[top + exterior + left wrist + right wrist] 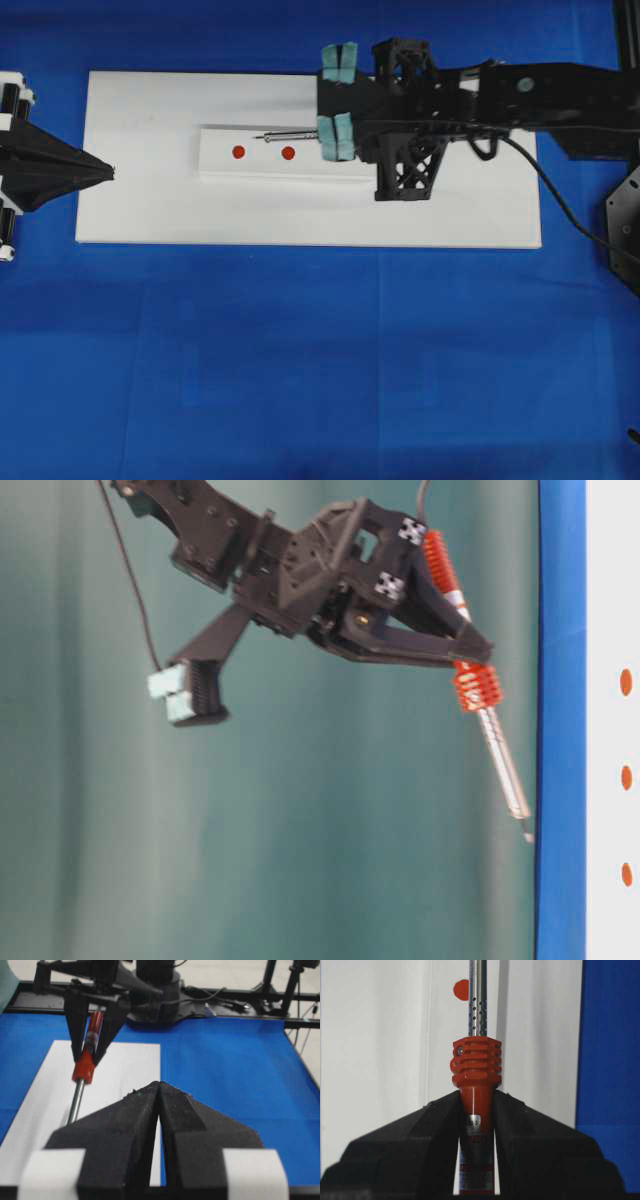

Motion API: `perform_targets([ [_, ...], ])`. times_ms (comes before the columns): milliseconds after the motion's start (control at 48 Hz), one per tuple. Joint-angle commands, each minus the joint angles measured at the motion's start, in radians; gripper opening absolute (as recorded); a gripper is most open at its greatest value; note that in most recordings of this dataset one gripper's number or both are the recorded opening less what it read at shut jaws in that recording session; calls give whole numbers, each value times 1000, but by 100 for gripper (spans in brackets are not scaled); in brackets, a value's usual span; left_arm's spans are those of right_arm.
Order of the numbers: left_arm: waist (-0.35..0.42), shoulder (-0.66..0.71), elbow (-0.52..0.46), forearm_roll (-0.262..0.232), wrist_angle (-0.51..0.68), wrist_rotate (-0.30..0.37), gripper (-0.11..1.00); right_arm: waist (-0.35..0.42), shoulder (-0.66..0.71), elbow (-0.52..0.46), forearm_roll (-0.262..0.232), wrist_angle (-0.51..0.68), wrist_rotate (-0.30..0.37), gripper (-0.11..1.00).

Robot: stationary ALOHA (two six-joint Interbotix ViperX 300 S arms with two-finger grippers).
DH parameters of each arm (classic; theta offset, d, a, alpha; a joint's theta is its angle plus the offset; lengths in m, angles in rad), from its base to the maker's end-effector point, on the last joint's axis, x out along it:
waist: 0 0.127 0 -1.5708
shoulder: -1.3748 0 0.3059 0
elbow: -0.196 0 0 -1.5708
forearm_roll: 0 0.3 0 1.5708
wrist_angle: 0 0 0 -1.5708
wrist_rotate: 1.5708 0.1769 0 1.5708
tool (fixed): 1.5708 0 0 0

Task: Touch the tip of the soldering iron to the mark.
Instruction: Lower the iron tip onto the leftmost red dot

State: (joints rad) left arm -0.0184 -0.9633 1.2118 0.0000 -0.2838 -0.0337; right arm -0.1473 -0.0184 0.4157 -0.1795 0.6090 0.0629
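My right gripper is shut on the red-orange handle of the soldering iron. The iron's grey shaft points left over a white strip, and its tip lies between two red dot marks. In the table-level view the tip hangs a little off the surface, tilted toward it. In the right wrist view one red mark shows just left of the shaft. My left gripper is shut and holds nothing at the board's left edge, its tip facing the iron.
The white strip lies on a larger white board over a blue cloth. The iron's black cord trails right from the right arm. Dark frame parts stand at the right edge.
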Motion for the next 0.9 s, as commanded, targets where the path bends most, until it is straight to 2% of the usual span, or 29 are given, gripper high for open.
perform_targets([
  [0,-2,8,-11,2,-5,0,0,-2,6,-29,2,-21,0,6],
  [500,-2,8,-9,2,-2,0,0,-23,109,-48,-2,-110,-2,6],
  [875,-2,9,-6,2,-2,0,0,-20,155,-43,0,-115,0,6],
])
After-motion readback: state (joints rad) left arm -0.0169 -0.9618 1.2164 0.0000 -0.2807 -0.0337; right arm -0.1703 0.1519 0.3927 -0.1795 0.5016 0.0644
